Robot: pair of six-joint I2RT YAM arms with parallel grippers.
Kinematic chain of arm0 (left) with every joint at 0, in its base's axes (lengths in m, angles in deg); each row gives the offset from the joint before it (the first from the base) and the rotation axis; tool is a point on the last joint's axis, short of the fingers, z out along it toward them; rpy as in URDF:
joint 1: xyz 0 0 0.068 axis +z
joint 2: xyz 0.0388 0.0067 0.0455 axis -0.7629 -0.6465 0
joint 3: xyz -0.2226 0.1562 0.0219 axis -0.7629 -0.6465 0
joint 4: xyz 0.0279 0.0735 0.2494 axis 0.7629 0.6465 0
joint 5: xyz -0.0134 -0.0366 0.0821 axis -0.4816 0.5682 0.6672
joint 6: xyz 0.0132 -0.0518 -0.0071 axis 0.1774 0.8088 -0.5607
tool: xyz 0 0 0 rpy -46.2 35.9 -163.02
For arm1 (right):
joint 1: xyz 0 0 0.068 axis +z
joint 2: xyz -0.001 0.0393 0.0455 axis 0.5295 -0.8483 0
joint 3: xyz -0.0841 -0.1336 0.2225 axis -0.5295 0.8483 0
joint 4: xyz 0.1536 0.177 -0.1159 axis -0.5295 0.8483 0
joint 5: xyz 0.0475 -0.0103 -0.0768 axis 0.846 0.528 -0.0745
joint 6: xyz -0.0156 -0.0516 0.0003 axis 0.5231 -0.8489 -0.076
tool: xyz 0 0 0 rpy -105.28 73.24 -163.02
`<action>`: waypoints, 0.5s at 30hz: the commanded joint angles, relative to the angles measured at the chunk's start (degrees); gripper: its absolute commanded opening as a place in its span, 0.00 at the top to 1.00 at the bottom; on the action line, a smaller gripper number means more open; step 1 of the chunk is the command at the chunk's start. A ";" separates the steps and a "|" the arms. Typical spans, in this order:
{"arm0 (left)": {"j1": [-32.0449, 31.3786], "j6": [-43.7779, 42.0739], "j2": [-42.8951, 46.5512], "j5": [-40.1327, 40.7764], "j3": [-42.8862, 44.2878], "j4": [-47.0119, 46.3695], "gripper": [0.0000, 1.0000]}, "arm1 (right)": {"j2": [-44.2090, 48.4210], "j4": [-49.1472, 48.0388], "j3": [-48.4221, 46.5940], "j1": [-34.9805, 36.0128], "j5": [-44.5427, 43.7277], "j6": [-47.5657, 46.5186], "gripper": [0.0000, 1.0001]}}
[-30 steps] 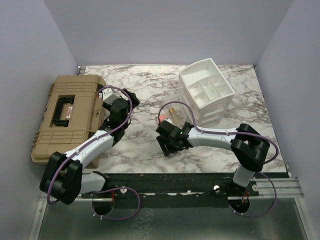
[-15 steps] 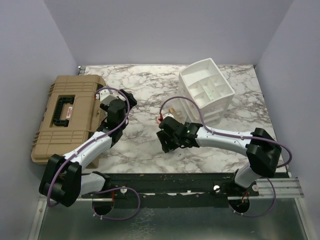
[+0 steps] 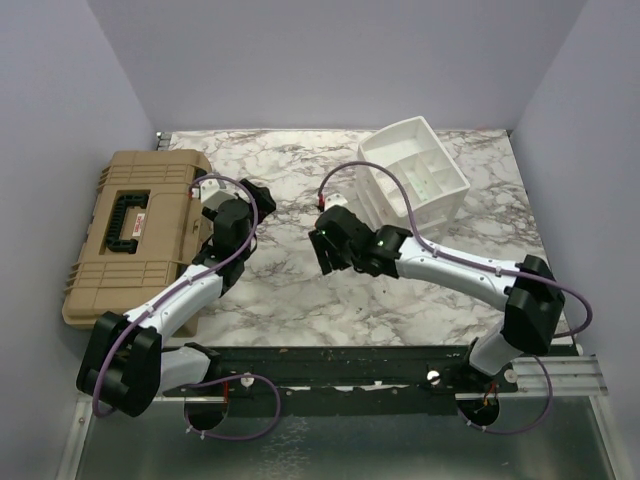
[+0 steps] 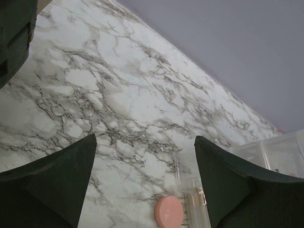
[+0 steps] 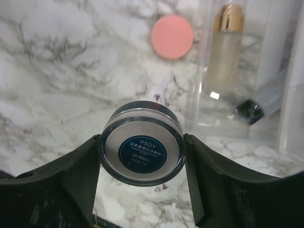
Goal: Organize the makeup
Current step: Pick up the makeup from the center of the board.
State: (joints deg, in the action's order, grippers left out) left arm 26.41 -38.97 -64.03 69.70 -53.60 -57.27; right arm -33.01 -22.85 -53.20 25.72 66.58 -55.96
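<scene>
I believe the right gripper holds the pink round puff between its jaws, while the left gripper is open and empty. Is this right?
Not quite. In the right wrist view the right gripper holds the round blue compact between its jaws; the pink round puff lies free on the marble table. The left gripper is indeed open and empty.

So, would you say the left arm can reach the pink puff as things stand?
Probably yes: the left end effector is open and empty, and the pink puff lies on the marble just ahead, with nothing between.
</scene>
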 commanded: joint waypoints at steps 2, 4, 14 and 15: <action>0.44 0.28 0.43 -3.84 -0.28 -0.16 0.14 | -5.55 0.75 -6.62 -4.82 -5.19 -1.82 0.46; 0.50 0.09 0.69 -4.49 -0.07 0.25 0.14 | -7.55 0.35 -8.12 -6.84 -6.47 -1.02 0.46; 0.94 -0.21 2.66 -4.78 -0.49 1.57 0.14 | -16.70 -1.85 -11.53 -13.75 -7.62 2.74 0.47; 1.00 -0.29 2.80 -4.87 -0.56 1.59 0.14 | -17.00 -1.69 -11.86 -14.09 -8.03 3.47 0.46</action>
State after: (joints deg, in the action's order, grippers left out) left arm 26.89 -38.88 -63.11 66.05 -53.60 -56.77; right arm -48.30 -23.77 -63.12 12.19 61.64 -55.04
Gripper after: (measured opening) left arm 0.859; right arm 0.668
